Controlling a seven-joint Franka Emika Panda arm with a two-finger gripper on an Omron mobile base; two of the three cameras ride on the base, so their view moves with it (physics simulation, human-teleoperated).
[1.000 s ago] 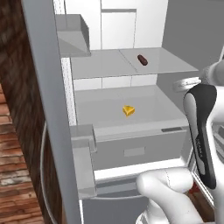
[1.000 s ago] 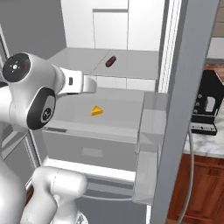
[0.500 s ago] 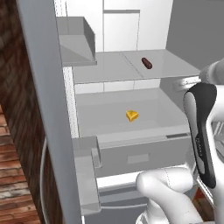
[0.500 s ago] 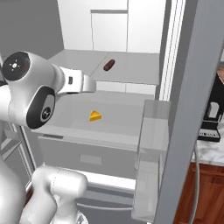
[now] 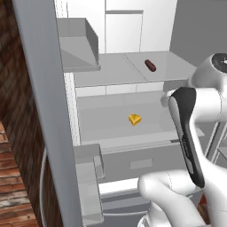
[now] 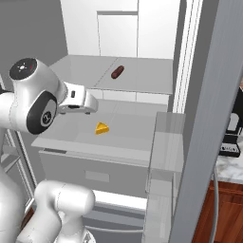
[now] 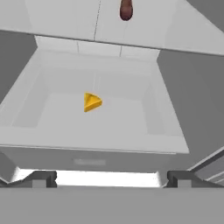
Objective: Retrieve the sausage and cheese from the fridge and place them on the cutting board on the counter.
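The fridge point(image 5: 133, 26) stands open in front of me. The dark reddish sausage point(image 5: 150, 65) point(image 6: 117, 72) lies on its upper shelf, and its end shows at the top of the hand view point(image 7: 126, 9). One shelf down rests the yellow cheese point(image 5: 135, 119) point(image 6: 101, 128) point(image 7: 92, 102) wedge. My gripper point(image 7: 111, 179) point(image 6: 89, 103) hangs open and empty in front of the lower shelf, short of the cheese. A strip of the marble counter point(image 6: 229, 166) shows at the right. The cutting board is out of view.
The open fridge doors flank me on the left point(image 5: 44, 111) and on the right point(image 6: 209, 118), each with door bins point(image 5: 88, 177) point(image 6: 163, 152). A grey drawer point(image 6: 95, 171) sits below the cheese shelf. A black coffee machine point(image 6: 232, 135) stands on the counter.
Both base views have shifted and the fridge looks nearer, so the base has driven towards it. The arm has reached further in, gripper open. Sausage and cheese lie where they were.
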